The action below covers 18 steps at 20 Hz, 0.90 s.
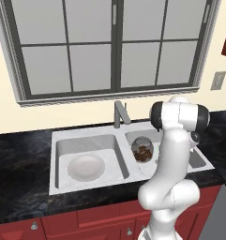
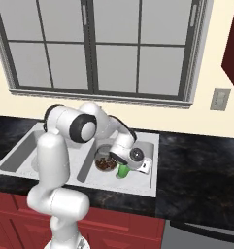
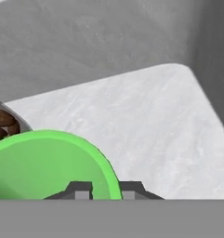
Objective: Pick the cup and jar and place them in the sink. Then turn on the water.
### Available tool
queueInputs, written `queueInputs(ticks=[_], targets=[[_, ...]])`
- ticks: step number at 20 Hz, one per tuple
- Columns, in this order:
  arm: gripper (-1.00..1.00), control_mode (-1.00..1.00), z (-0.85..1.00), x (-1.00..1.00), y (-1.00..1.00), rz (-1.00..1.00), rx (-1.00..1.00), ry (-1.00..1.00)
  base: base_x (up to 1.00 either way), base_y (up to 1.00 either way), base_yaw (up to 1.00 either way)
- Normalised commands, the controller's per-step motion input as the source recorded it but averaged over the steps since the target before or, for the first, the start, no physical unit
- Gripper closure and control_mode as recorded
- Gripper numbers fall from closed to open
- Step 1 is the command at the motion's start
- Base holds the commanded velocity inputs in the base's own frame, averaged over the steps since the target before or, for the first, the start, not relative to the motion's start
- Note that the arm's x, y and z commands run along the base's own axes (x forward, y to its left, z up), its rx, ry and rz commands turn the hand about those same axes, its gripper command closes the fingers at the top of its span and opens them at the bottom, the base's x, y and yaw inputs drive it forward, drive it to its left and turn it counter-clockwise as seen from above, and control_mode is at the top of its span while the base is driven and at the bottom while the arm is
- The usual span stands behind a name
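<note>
Currently, item one: my pincer [image 3: 106, 190] straddles the rim of the cup [image 3: 48, 165], fingers barely parted, one inside, one outside. Cup stands upright in the sink [image 2: 150, 165], right basin, just beside the jar [image 2: 105, 163]. Faucet [image 1: 119, 114] lies behind-left, untouched.

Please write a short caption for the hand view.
Gripper straddling the green cup's rim, jar beside it, inside the sink.

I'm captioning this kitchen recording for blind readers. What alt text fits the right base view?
A white robot arm reaches down into the right basin of a grey-white sink, its end effector at the rim of a green cup standing beside a glass jar of brown pieces. Black countertop surrounds the sink, below a large window.
</note>
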Motion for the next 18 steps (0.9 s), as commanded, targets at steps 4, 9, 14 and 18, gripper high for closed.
queueInputs(ticks=[4, 9, 14, 18], targets=[[-1.0, -1.0, 0.07, 0.01, 0.0, 0.0, 0.0, 0.01, 0.0, 0.0, 0.0], [-1.0, -1.0, 0.48, -0.04, 0.15, 0.0, 0.0, 0.06, 0.0, 0.0, 0.0], [-1.0, -1.0, 0.55, -0.03, 0.25, 0.0, 0.0, 0.08, 0.0, 0.0, 0.0], [-1.0, -1.0, 0.84, 0.0, 0.13, 0.0, 0.0, 0.11, 0.0, 0.0, 0.0]])
